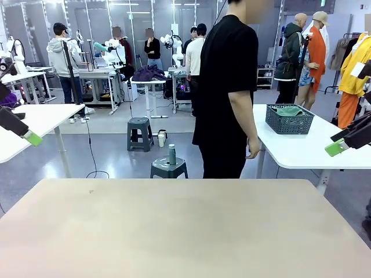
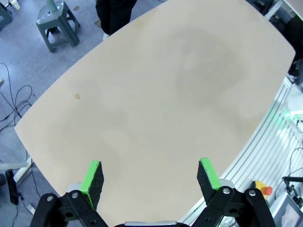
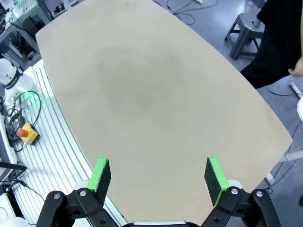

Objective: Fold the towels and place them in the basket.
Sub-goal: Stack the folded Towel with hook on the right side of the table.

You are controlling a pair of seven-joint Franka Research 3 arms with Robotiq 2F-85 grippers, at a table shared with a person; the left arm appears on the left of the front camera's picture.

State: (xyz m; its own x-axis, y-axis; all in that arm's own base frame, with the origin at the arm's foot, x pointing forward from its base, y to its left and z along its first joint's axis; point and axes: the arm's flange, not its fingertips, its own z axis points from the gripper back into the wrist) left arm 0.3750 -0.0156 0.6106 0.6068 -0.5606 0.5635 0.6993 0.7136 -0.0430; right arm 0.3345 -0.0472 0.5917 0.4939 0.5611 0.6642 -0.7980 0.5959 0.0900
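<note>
The dark grey mesh basket [image 1: 288, 125] stands on a white side table at the far right, beyond my beige table [image 1: 174, 226]. A green towel [image 1: 290, 110] lies inside it, reaching just above the rim. My left gripper [image 1: 29, 136] hovers at the left edge, high above the table, and in the left wrist view it [image 2: 149, 165] is open with only bare tabletop between its green pads. Over the right edge my right gripper [image 1: 337, 147] hangs the same way, and the right wrist view shows it [image 3: 157, 163] open and holding nothing.
A person in black [image 1: 226, 87] stands just past the table's far edge, turned toward the basket's table. Two grey stools [image 1: 139, 132] [image 1: 168, 168] stand on the floor behind, one carrying a bottle. A white table [image 1: 40, 119] sits at far left. A yellow stop button [image 3: 27, 134] lies beside my table.
</note>
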